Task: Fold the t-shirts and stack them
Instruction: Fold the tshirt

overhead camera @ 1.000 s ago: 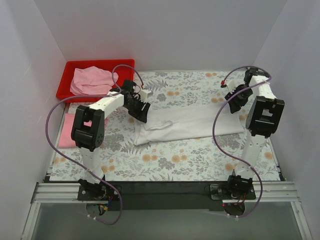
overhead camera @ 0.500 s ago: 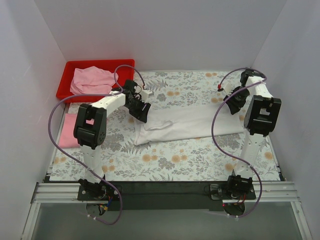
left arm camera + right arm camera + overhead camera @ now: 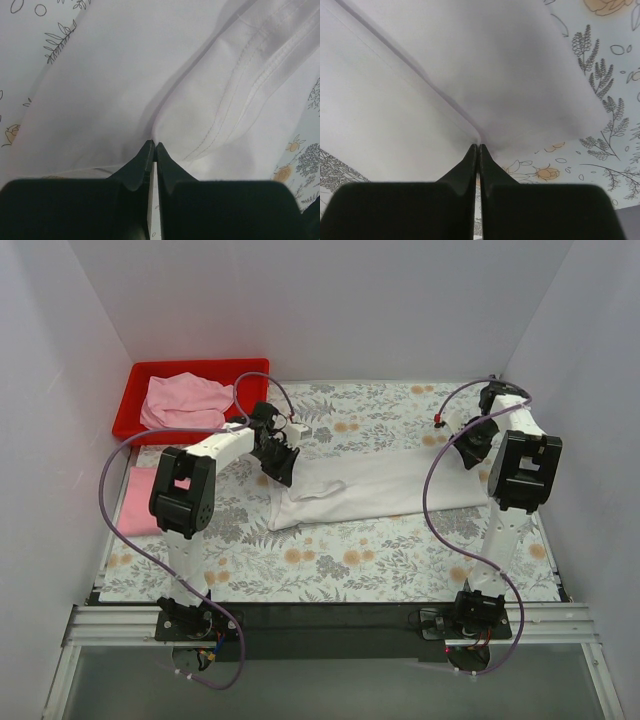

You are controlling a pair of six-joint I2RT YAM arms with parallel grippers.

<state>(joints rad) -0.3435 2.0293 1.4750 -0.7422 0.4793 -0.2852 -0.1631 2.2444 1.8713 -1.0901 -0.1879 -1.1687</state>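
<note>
White walls enclosed a table covered with a floral-printed cloth (image 3: 330, 560), on which a white fabric t-shirt (image 3: 370, 490) lay as a long band across the middle, running from the left centre toward the right edge. The left gripper (image 3: 280, 468) stood at the shirt's left end and the right gripper (image 3: 468, 452) at its right end, so the garment spanned the space between the two. In the left wrist view, the left gripper (image 3: 153, 146) had its fingers pressed together on a raised ridge of the white fabric t-shirt (image 3: 115, 85); creases fanned away from the fingertips, and a double-stitched hem ran to the right of them. In the right wrist view, the right gripper (image 3: 476, 146) likewise had its fingers closed on the white fabric t-shirt (image 3: 395, 125), pinching it where a straight fold line met the tips, with the cloth's printed leaves and flowers showing beyond the shirt's edge to the right. A red rectangular plastic tray (image 3: 200, 365) sat at the far left corner of the table and held a crumpled pink t-shirt (image 3: 185, 402). A flat folded pink garment (image 3: 140, 500) lay on the cloth near the left wall, in front of the tray and well apart from the white shirt.
</note>
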